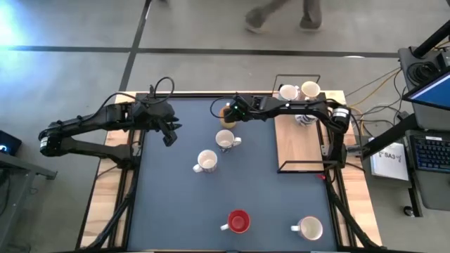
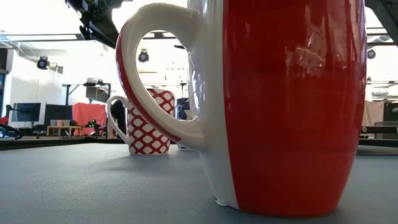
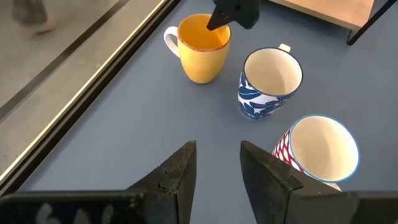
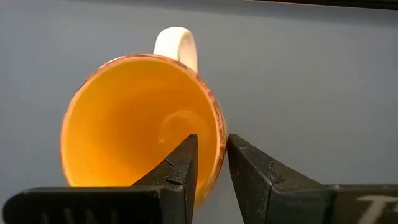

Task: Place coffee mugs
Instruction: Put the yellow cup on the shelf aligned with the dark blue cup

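Orange mug [image 4: 140,124] rim between right gripper [image 4: 211,165] fingers; overhead hides this.

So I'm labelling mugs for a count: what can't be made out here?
- Low view: the red mug fills the picture and hides most of the table behind it.
- High view: the orange mug is mostly covered by the right arm.
- High view: the mug patterns are too small to read.
- Right wrist view: the orange mug's outside is hidden.

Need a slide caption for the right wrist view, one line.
Right gripper straddles the rim of the orange mug, one finger inside, one outside, on the grey table.
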Robot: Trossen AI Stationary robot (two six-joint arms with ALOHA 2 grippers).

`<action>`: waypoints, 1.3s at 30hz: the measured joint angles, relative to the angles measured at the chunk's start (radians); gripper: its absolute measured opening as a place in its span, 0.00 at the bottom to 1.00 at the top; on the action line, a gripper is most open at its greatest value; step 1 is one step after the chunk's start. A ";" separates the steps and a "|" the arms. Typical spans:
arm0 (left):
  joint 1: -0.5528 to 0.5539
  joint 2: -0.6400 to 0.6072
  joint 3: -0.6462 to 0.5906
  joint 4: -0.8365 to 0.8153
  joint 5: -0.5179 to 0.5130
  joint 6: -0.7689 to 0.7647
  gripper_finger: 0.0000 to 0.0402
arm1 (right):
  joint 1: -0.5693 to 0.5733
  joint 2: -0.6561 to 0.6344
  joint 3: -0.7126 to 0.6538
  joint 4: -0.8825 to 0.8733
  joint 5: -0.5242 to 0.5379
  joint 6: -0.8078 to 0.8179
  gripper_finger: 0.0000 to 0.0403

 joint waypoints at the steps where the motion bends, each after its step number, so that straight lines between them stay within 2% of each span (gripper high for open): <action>1: 0.000 0.000 0.000 0.000 0.000 0.000 0.27 | -0.002 0.004 0.000 -0.002 -0.001 -0.003 0.19; 7: 0.000 0.001 0.000 0.000 -0.001 0.000 0.27 | -0.004 0.025 0.000 -0.002 -0.001 -0.021 0.18; 14: 0.000 0.001 0.000 0.000 -0.001 0.000 0.27 | -0.004 0.033 -0.001 -0.009 -0.009 -0.055 0.04; 19: 0.000 0.001 -0.004 -0.001 -0.001 -0.001 0.27 | -0.007 0.028 0.021 -0.077 -0.038 -0.104 0.04; 32: 0.000 0.001 -0.052 0.011 -0.002 -0.029 0.27 | -0.025 0.023 0.148 -0.429 -0.062 -0.257 0.03; 39: 0.000 0.001 -0.065 0.022 -0.001 -0.050 0.27 | -0.054 -0.037 0.147 -0.471 -0.086 -0.297 0.03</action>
